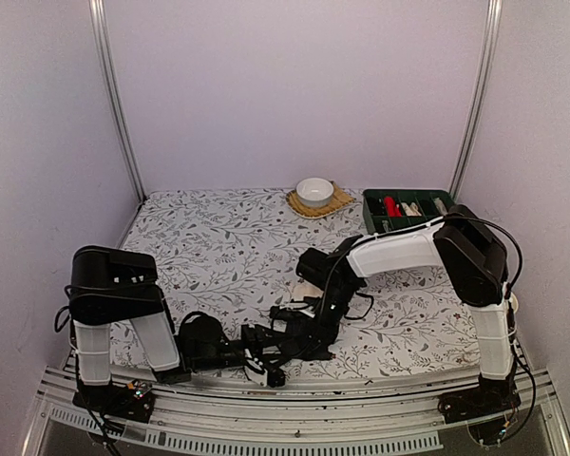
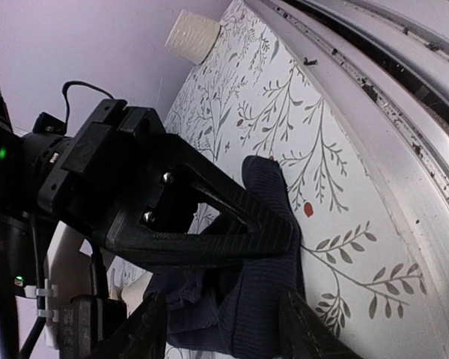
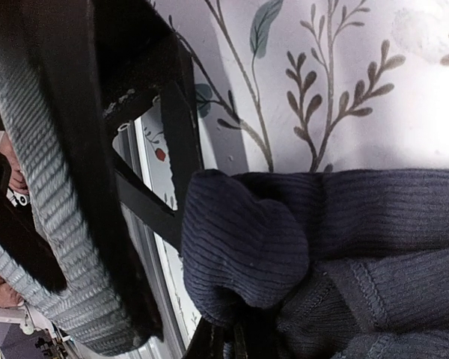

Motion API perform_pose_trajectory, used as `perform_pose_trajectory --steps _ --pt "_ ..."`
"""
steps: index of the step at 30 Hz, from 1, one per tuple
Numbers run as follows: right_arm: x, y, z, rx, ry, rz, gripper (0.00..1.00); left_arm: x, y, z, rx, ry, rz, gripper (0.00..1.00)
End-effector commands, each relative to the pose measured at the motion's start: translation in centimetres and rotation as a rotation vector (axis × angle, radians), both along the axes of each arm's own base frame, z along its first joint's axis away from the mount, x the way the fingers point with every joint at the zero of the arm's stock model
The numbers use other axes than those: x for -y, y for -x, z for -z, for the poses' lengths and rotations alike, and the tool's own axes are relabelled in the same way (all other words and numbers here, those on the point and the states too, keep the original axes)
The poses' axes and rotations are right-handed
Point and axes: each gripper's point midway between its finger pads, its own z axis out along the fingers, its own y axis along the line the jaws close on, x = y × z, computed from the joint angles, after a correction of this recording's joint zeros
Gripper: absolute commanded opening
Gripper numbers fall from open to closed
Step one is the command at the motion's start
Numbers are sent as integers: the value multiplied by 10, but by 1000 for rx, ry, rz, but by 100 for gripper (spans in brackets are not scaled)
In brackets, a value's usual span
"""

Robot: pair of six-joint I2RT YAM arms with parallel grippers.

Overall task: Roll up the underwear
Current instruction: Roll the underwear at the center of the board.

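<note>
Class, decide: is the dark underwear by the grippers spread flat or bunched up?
Bunched up. In the right wrist view the underwear shows a rounded fold bulging over layered seams. Whether it is properly rolled, I cannot tell.

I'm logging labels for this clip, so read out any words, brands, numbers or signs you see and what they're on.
No readable text in any view.
The underwear shows only ribbed knit and seams, no label.
The tablecloth has a leaf print, no lettering.
The green tray and white bowl are too small to show any marking.
</note>
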Motion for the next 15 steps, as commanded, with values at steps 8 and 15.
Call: perform_pose_trajectory --steps 8,15 --pt "3 -8 -4 57 25 6 4 -32 15 89 -107 -332 16 50" --pt "6 -21 -7 91 29 32 4 -36 23 101 -131 -388 54 57"
